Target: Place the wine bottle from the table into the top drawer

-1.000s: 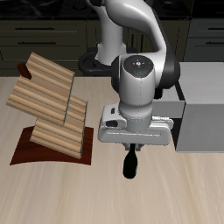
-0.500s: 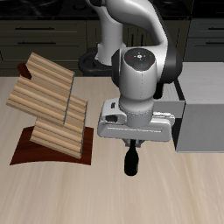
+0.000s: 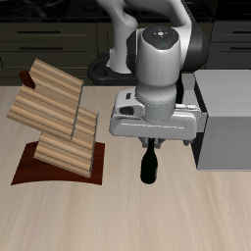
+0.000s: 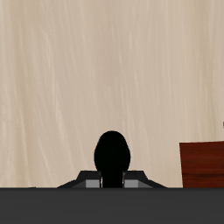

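The wine bottle is near-black and hangs upright below my gripper, over the beige table. The hand's white body hides the bottle's cap in the exterior view. In the wrist view the bottle is a black rounded shape held between my fingers. My gripper is shut on it. The grey cabinet stands right beside my hand, with a dark strip along its near side. The open top drawer shows partly behind my hand, but I cannot make out its handle.
A slatted wooden rack on a dark-brown base stands on the other side of my hand from the cabinet. Its base also shows in the wrist view. The second look-alike bottle is partly in view behind my arm.
My arm has risen and shifted slightly toward the cabinet, carrying the bottle with it. The bottle now hangs higher than one second ago.
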Motion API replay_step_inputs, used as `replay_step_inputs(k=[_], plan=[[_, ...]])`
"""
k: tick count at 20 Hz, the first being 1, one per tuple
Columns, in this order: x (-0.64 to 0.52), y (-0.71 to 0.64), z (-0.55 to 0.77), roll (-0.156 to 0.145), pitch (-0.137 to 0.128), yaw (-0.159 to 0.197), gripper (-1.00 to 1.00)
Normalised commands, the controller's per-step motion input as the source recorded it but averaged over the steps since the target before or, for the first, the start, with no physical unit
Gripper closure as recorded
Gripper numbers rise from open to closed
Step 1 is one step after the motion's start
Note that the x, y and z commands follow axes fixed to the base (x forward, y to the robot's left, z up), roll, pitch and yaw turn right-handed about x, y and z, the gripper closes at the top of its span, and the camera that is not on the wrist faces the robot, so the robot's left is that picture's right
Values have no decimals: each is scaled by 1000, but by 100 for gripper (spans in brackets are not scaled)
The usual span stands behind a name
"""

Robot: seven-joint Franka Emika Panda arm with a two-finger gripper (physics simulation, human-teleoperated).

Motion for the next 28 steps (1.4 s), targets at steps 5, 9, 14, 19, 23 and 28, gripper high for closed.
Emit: replay_step_inputs(k=[5, 9, 14, 19, 23, 28], plan=[[-118, 24, 437, 2, -61, 26, 100], [-97, -44, 463, -12, -62, 0, 100], [-165, 27, 483, 1, -70, 10, 100], [-130, 36, 580, -9, -75, 9, 100], [-2, -2, 439, -15, -36, -8, 100], [22, -51, 335, -28, -26, -26, 100]])
